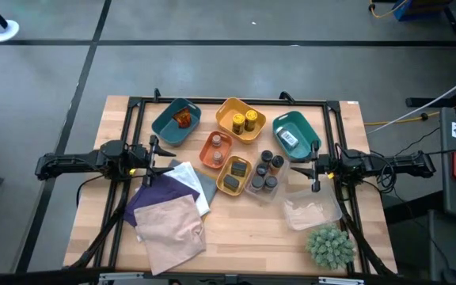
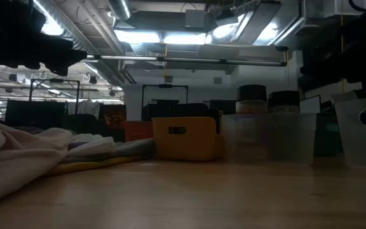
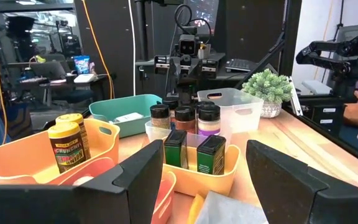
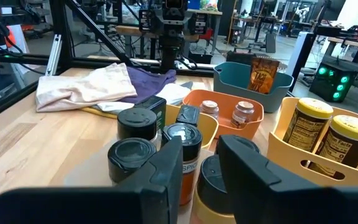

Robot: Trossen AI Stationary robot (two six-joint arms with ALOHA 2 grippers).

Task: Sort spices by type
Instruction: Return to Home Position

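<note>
The spices sit sorted in trays at mid-table. Two yellow jars (image 1: pixel 243 121) stand in a yellow tray. An amber-orange packet (image 1: pixel 183 119) leans in a teal-blue tray, and a white-labelled packet (image 1: pixel 289 139) lies in a green tray. Two grey-lidded jars (image 1: pixel 215 150) stand in an orange tray. Flat green packets (image 3: pixel 193 151) stand in a small yellow tray. Several dark-lidded jars (image 4: pixel 135 146) fill a clear tray. My left gripper (image 1: pixel 157 154) hovers open at the left of the trays. My right gripper (image 1: pixel 314 168) hovers mostly shut at their right. Neither touches anything.
A pile of cloths, purple, white and pink (image 1: pixel 170 210), lies at the near left. A clear tray with nothing in it (image 1: pixel 313 210) and a green spiky plant (image 1: pixel 329 245) sit near right. A dark frame (image 1: pixel 228 101) borders the table. Bare wood (image 1: pixel 244 233) shows at the near middle.
</note>
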